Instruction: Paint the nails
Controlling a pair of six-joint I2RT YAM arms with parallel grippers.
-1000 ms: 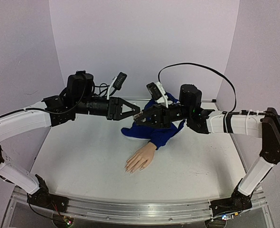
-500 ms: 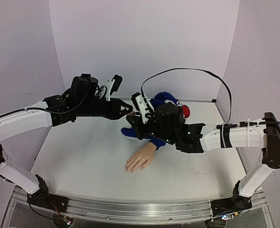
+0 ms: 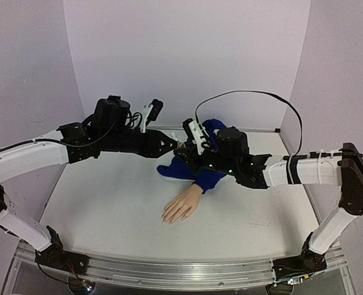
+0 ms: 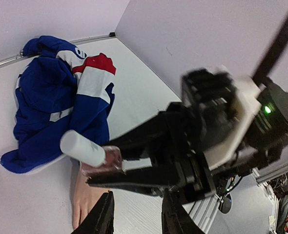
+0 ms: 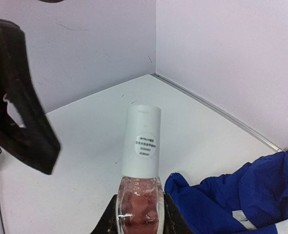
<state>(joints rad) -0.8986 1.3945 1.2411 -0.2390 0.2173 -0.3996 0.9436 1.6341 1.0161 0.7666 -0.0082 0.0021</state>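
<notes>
The right gripper (image 3: 184, 150) has brought its pinched polish bottle (image 5: 139, 207) a little to the right, still close to the spread left gripper (image 4: 136, 217). The white cap (image 5: 141, 146) is on, so the nails (image 3: 169, 217) of the mannequin hand (image 3: 183, 204), lying on the bench (image 3: 107, 196), await painting.

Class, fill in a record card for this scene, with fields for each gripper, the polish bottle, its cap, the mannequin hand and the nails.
Left gripper: open, holding nothing, close to the bottle's cap
Right gripper: shut on the polish bottle, raised over the sleeve
Polish bottle: pinkish, clear body
Cap: white, on the bottle
Mannequin hand: beige, lying on the table
Sleeve: blue, behind the hand
Nails: untouched by either gripper; too small to tell if painted
</notes>
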